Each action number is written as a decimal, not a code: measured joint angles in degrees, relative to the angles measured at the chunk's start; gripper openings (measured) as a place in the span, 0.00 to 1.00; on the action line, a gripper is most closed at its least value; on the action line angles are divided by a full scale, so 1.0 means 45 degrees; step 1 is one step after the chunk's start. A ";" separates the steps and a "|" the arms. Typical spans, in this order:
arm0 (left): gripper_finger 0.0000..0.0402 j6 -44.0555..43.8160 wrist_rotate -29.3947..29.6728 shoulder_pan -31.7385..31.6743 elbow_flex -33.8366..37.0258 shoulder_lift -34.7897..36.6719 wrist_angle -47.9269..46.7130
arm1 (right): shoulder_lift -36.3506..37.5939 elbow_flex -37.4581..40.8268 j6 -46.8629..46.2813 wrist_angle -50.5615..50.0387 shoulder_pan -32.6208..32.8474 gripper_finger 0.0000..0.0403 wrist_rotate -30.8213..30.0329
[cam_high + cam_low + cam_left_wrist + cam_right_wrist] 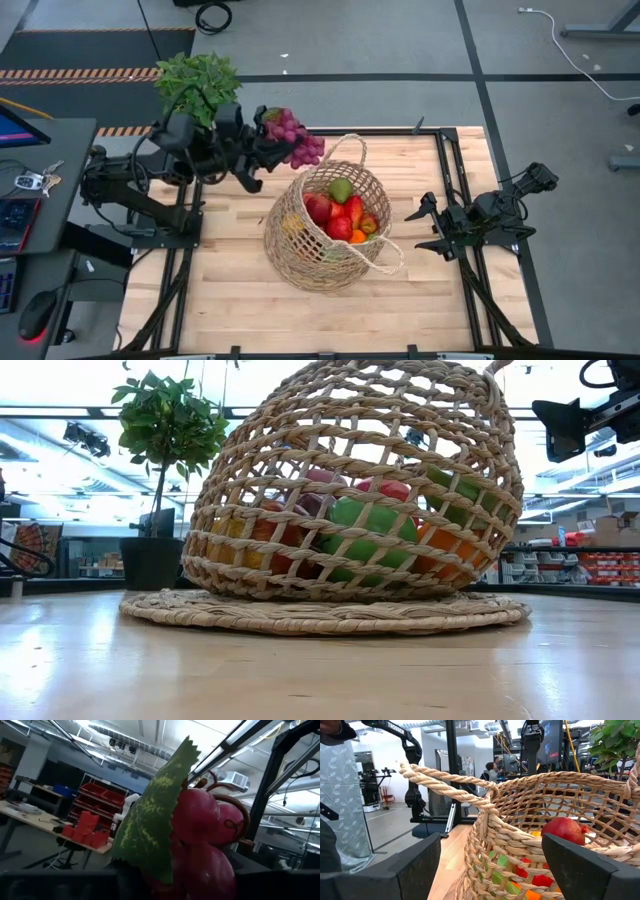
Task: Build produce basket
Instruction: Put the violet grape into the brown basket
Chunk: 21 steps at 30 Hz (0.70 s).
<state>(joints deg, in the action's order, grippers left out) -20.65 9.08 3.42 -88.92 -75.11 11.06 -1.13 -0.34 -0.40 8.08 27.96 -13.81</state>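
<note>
The wicker basket [330, 225] stands mid-table on its bottom, also seen in the low view [355, 490]. It holds red, green and orange produce [342, 210]. A purple grape bunch [295, 140] with a green leaf [155, 815] hangs in the air by the basket's far left rim. My left gripper [262, 140] is shut on it. My right gripper [421, 226] waits open to the right of the basket. Its fingers [415, 865] frame the basket wall [530, 820] without touching it. My left gripper holds the grape bunch at its leaf end [272, 122], coming about level from the table's left. The bunch itself hides the exact place of contact in the wrist view. The grapes [205, 835] stick out beyond the fingers toward the basket, lifted clear of the table.
A leafy plant [195, 80] in a black pot [150, 560] stands at the table's far left corner, just behind my left arm. A desk with a mouse [38, 312] lies off the table's left. A leaf-patterned curtain [342, 795] shows in the room beyond.
</note>
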 joint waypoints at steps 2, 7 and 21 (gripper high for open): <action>0.32 -0.0175 -0.0160 0.0000 0.0000 0.0000 0.0017 | 0.0005 0.0000 0.0000 0.0000 -0.0004 0.87 -0.0004; 0.32 -0.0023 -0.0420 0.0007 0.0000 -0.0316 0.0061 | 0.0000 0.0000 0.0000 0.0000 -0.0002 0.87 0.0001; 0.32 -0.0875 -0.0404 0.0015 -0.0325 -0.3763 0.1441 | 0.0000 -0.0005 0.0000 0.0000 -0.0004 0.87 -0.0004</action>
<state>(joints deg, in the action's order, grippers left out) -24.58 7.26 3.49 -90.39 -92.05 17.54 -1.13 -0.36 -0.40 8.08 27.94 -13.82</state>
